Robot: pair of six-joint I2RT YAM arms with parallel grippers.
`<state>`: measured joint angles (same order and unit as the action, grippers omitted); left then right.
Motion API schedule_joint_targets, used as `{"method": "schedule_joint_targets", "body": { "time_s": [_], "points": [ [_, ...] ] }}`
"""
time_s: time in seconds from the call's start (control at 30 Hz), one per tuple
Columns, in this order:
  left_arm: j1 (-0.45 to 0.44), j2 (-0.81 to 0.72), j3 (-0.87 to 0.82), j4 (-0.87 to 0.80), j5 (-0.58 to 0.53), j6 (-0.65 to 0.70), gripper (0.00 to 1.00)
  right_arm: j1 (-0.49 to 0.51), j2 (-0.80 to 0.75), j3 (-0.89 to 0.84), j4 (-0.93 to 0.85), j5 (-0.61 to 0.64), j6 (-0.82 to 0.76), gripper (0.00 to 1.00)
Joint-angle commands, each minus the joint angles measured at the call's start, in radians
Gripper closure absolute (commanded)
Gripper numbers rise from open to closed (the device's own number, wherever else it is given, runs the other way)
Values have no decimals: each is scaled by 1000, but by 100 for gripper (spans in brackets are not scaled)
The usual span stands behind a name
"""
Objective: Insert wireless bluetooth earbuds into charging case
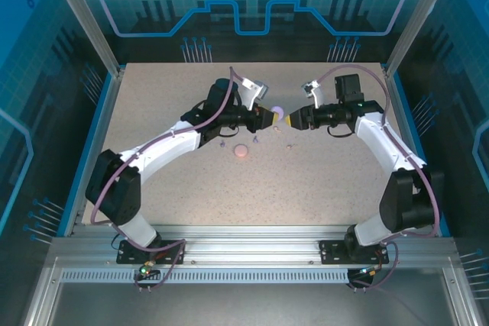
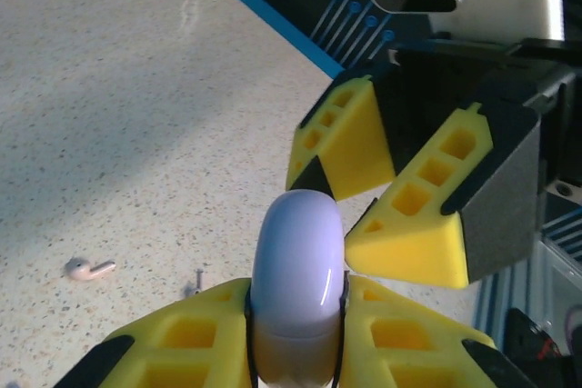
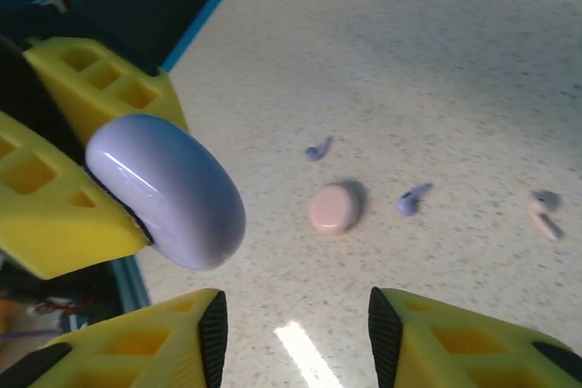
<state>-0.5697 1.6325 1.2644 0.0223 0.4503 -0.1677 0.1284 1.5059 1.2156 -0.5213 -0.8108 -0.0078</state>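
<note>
- the left gripper point(image 2: 298, 320) is clamped on the lower part of the lavender charging case point(image 2: 298, 261) and holds it up above the tabletop point(image 2: 136, 115). the case looks closed.
- the right gripper point(image 3: 296, 320) is spread wide with nothing between its fingers, and one fingertip sits just beside the case's rounded top.
- the case looks glossy, rigid and light, so probably slippery. a hold low on its body, across the flatter sides, should leave the lid free to swing.
- a purple earbud point(image 3: 317, 149) and a second purple earbud point(image 3: 414, 198) lie loose on the tabletop either side of the pink charging case point(image 3: 332, 208). a pale earbud point(image 3: 544, 215) lies farther off.
- the earbuds look tiny, hard and nearly weightless, likely to skid or roll when nudged. pinching across the stem with the very fingertips seems safest.
</note>
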Motion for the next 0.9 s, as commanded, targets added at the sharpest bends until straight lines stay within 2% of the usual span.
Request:
{"method": "schedule_joint_targets", "body": {
  "time_s": [0.0,0.27,0.53,0.87],
  "points": [
    [33,-57,-12,-7,140,83,92,-13,-53,16,-32,-165,-72,55],
    [71,-65,-3,-2,296,77,92,-13,-53,65,-78,-314,-130,62],
    [73,-59,14,25,416,48,93,4,-41,114,-102,-335,-142,62],
    [74,-64,34,14,451,36,93,48,-3,179,-216,-360,-228,62]
  ]
}}
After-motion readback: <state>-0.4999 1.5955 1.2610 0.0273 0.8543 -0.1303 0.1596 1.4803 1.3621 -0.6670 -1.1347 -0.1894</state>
